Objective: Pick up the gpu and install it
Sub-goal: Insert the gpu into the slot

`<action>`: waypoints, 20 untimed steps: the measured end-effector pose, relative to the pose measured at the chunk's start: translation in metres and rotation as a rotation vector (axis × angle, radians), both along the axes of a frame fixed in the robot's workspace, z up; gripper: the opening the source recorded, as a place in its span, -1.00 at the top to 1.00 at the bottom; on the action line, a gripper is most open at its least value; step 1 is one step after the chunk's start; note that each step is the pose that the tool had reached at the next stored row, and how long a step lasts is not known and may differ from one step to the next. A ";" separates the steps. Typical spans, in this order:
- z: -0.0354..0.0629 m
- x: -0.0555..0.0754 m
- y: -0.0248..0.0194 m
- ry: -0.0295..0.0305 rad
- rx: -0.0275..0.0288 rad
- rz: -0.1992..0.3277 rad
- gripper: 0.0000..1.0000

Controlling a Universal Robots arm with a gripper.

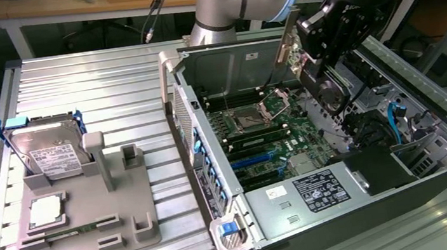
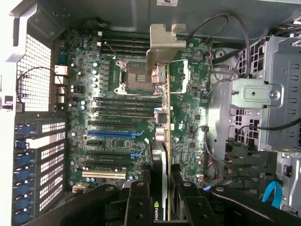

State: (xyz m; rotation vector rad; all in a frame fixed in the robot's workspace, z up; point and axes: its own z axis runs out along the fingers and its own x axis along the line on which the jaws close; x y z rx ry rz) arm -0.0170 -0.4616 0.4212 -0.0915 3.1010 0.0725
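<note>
My gripper (image 1: pixel 315 62) hangs over the open computer case (image 1: pixel 220 240), shut on the gpu (image 1: pixel 324 87). The card is held on edge above the motherboard (image 1: pixel 262 126). Its silver bracket strip (image 1: pixel 284 44) points toward the case's far wall. In the wrist view the gpu (image 2: pixel 162 141) runs edge-on away from my black fingers (image 2: pixel 138 202), which clamp it from both sides. Its bracket (image 2: pixel 164 42) shows at the far end, over the processor socket (image 2: pixel 136 77). The blue expansion slots (image 2: pixel 110 134) lie off to one side of the card, which is apart from them.
At the exterior view's left, a grey fixture (image 1: pixel 124 220) holds a silver hard drive (image 1: pixel 47 150), a processor chip (image 1: pixel 46 210) and a memory stick (image 1: pixel 70 232). Inside the case are a drive cage (image 2: pixel 258 94), cables (image 2: pixel 273 190) and a power supply (image 1: pixel 317 190).
</note>
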 end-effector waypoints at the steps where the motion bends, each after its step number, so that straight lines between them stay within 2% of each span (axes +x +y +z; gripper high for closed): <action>1: 0.0000 0.000 0.0000 0.0000 0.0000 0.003 0.46; 14: 0.0000 0.000 0.0000 0.0000 -0.0001 0.042 0.46; 20: 0.0000 0.000 0.0000 0.0000 0.0000 0.124 0.46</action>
